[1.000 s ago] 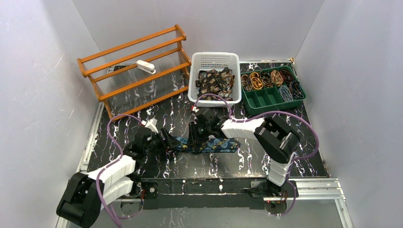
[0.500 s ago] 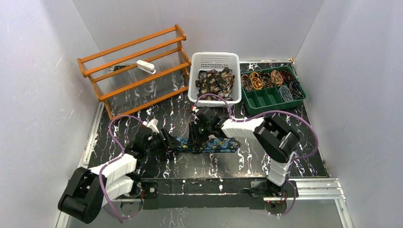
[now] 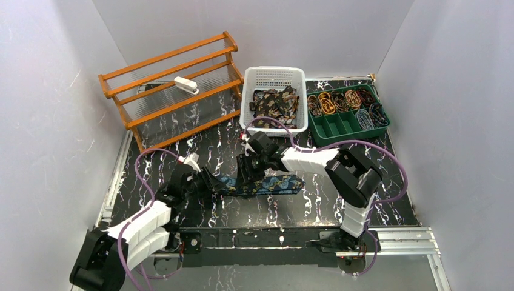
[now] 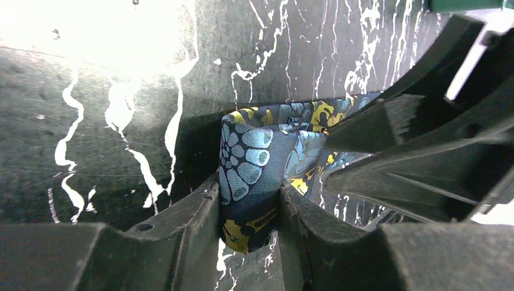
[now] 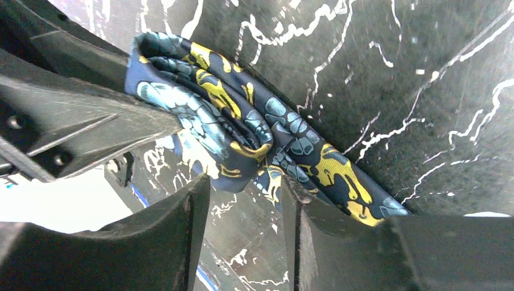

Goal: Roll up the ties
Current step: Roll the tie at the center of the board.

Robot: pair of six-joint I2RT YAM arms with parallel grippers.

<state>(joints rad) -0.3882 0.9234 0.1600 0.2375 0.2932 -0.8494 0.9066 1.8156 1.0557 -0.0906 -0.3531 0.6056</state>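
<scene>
A dark blue tie with teal and gold paisley lies across the black marble table in front of the arms, its left end rolled up. My left gripper is shut on that rolled end; the left wrist view shows the roll pinched between the gripper's two fingers. My right gripper is just right of the roll. In the right wrist view this gripper is open, with the roll at its fingertips and bare table between the fingers.
A white basket at the back holds dark brown ties. A green tray to its right holds rolled ties. A wooden rack with a white object stands at the back left.
Both grippers and the tie have shifted slightly to the left. The left arm's lower links have swung down and left.
</scene>
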